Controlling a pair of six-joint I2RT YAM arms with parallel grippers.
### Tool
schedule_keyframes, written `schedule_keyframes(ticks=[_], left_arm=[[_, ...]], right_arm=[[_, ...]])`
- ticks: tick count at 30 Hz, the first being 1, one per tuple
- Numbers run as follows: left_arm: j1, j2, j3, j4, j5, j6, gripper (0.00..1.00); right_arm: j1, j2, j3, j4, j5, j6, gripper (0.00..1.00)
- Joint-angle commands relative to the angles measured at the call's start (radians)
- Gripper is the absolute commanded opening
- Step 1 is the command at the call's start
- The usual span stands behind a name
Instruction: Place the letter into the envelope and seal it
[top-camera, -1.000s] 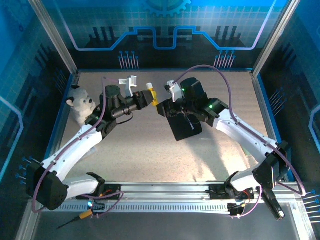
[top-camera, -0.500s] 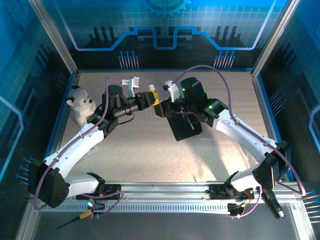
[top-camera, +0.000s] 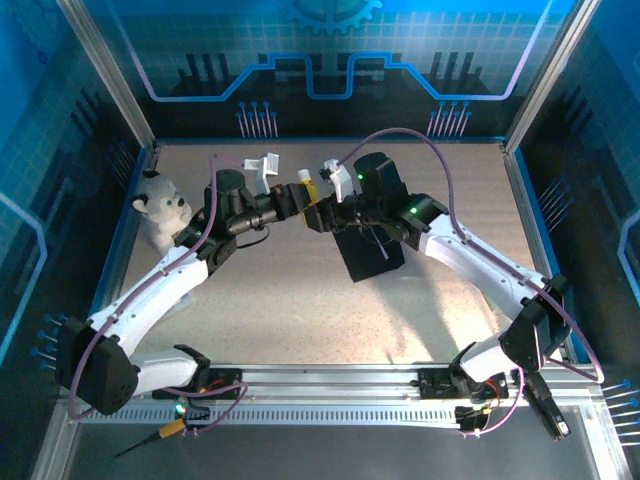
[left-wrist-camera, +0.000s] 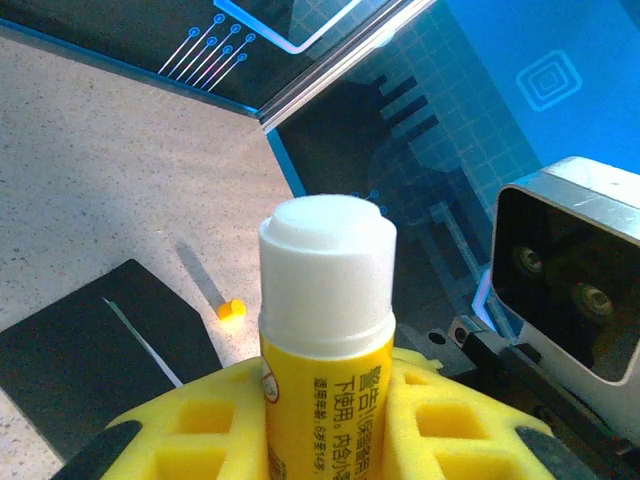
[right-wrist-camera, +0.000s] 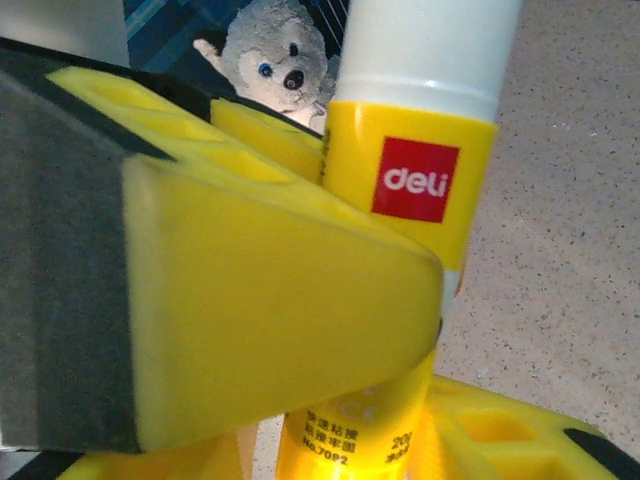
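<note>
The right arm has swung left since a second ago: then it was already right beside the glue stick (top-camera: 309, 190), and now its tip has closed up against the stick above the middle of the desk (top-camera: 260, 300). The left arm nudged a little right early in that second and has stayed put since. The left fingers (left-wrist-camera: 200, 420) are clamped on the stick's yellow body, with the white cap standing out past them. From the right wrist, the stick runs between the right fingers (right-wrist-camera: 270, 320), one yellow pad lying across its lower part; I can't tell whether they are pressing on it or just set around it. The envelope (top-camera: 368, 252) hasn't moved. It lies flat on the desk just right of centre, partly under the right wrist, and a thin pale line crosses its black face. A small yellow bit (left-wrist-camera: 231, 310) sits on the desk just off its far corner. The toy dog (top-camera: 160, 205) is where it was, at the left edge.
</note>
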Motion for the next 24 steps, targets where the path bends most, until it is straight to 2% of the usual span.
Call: schedule_keyframes(ticks=[1,9,14,18,24], left_arm=[[0.002,0.004,-0.009,0.049,0.025,-0.011,0.0],[0.001,0.004,0.003,0.048,0.028,-0.008,0.0],[0.001,0.007,0.001,0.051,0.029,-0.011,0.0],[0.002,0.007,0.0,0.054,0.032,-0.011,0.0],[0.004,0.006,-0.006,0.064,0.058,0.0,0.0]], right_arm=[[0.01,0.02,0.035,-0.006,-0.02,0.0,0.41],[0.011,0.032,0.036,-0.024,-0.021,0.005,0.42],[0.01,0.033,0.037,-0.024,-0.016,0.004,0.34],[0.009,0.027,0.031,-0.017,-0.018,0.007,0.23],[-0.008,-0.002,0.016,0.011,-0.071,0.007,0.17]])
